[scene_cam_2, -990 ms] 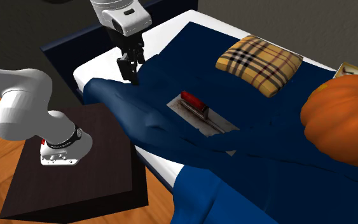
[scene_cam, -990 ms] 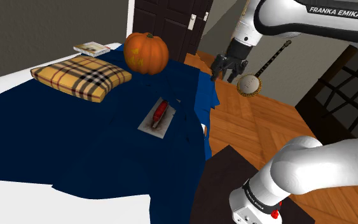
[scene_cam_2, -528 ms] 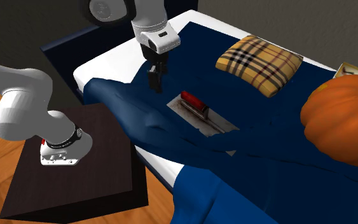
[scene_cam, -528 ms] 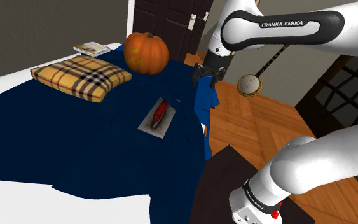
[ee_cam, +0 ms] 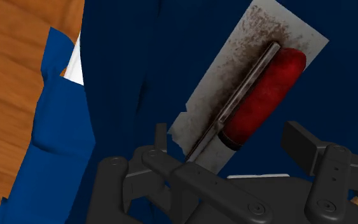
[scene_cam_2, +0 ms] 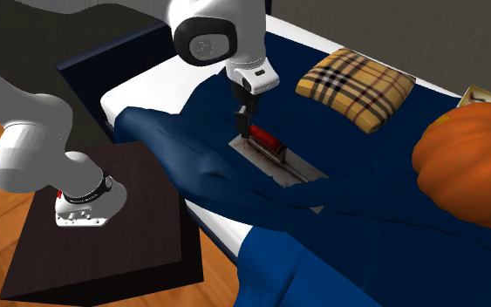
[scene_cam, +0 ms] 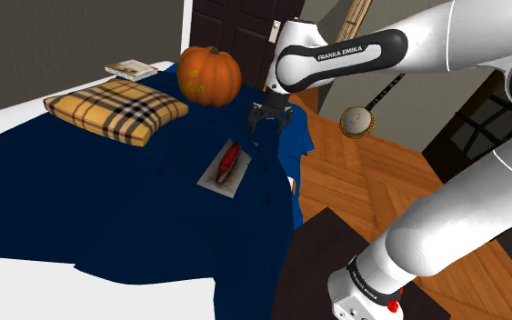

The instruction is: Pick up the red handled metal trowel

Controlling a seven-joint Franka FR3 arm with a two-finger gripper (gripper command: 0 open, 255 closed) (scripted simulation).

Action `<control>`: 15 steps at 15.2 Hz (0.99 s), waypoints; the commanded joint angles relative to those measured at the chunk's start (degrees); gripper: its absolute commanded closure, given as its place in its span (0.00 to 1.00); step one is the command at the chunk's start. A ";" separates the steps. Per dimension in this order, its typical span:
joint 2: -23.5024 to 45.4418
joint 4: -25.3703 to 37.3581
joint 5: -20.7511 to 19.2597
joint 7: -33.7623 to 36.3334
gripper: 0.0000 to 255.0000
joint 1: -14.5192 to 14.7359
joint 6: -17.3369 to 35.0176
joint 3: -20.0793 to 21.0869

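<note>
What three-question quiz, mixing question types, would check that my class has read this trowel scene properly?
1. True or false: the gripper is shut on the trowel.
2. What does the trowel lie on? A) a wooden floor B) a dark blue blanket C) a plaid pillow
3. Fill in: the trowel's handle is coloured ____.
Key: 1 false, it is open and clasps nothing; 2 B; 3 red.
</note>
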 commanded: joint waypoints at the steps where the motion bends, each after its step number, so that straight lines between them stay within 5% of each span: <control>1: 4.75 2.30 -1.13 2.64 0.00 -0.09 2.14 0.47; 12: 29.36 19.88 -7.09 14.15 0.00 1.31 7.11 -0.87; 15: 30.75 19.42 -7.44 14.55 0.00 1.43 8.94 -1.07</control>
